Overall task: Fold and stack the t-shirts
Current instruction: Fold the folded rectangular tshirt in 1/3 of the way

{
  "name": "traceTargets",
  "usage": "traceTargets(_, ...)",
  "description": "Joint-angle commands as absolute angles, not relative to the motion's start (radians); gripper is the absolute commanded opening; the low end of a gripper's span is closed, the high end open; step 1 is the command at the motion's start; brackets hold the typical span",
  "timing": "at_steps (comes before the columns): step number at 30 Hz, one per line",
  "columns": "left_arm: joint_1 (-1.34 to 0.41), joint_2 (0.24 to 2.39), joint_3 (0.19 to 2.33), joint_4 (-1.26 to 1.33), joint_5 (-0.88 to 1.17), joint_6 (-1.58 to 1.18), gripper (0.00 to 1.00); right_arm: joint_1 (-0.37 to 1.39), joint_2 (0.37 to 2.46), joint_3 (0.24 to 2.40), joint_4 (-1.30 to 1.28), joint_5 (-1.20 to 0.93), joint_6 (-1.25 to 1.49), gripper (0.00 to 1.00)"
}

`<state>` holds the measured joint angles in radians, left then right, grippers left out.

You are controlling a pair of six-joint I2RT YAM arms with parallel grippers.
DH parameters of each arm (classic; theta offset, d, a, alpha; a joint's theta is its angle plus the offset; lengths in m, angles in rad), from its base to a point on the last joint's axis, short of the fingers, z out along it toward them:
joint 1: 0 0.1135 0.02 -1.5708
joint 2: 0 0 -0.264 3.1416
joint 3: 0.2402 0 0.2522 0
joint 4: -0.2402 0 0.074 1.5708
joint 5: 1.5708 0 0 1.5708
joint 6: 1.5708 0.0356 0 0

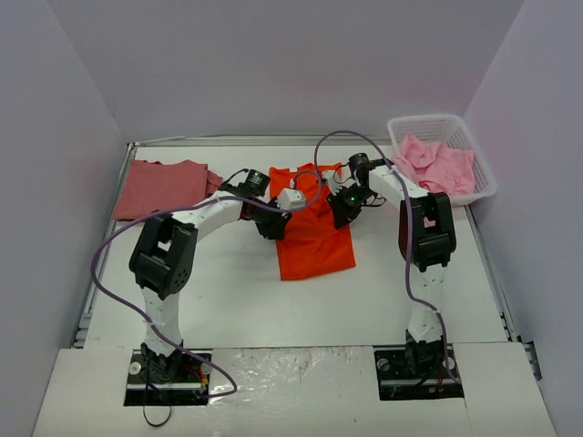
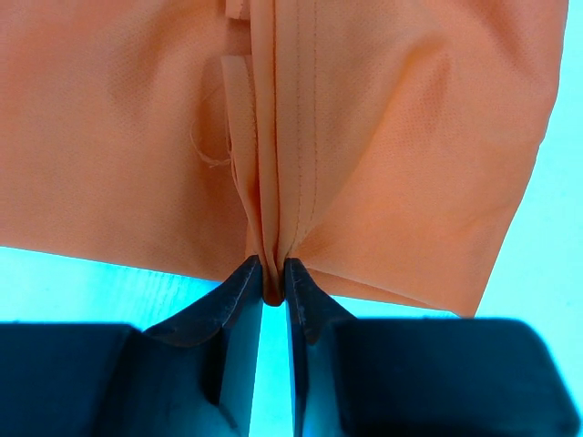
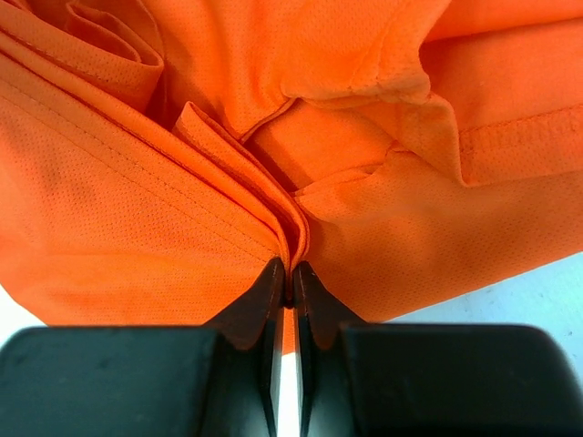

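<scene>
A bright orange-red t-shirt [image 1: 314,238] lies in the middle of the table, folded narrow lengthwise. My left gripper [image 1: 271,222] pinches a gathered fold of its left edge [image 2: 273,182] between shut jaws. At the shirt's right edge, my right gripper [image 1: 344,211] is shut on a bunch of the cloth [image 3: 291,232]. A dusty rose-red t-shirt [image 1: 164,187] lies folded at the far left. Light pink t-shirts [image 1: 439,166] are heaped in the basket.
The white lattice basket [image 1: 479,146] stands at the far right corner. Both arms reach inward over the table's middle, with cables looping above them. A raised rim runs along the table's left and right edges.
</scene>
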<state>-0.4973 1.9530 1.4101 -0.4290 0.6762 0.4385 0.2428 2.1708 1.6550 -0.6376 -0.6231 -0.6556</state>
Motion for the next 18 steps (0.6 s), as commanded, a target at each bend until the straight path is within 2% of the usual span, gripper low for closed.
traceTargets(1, -0.502, 1.885, 1.473, -0.465, 0.687, 0.457, 0.15, 0.244, 2.106, 1.678, -0.681, -0.6, -0.66, 0.01)
traceTargets(18, -0.48, 1.881, 1.502, -0.442, 0.637, 0.351, 0.13, 0.244, 2.06, 1.7, -0.678, -0.595, -0.653, 0.0)
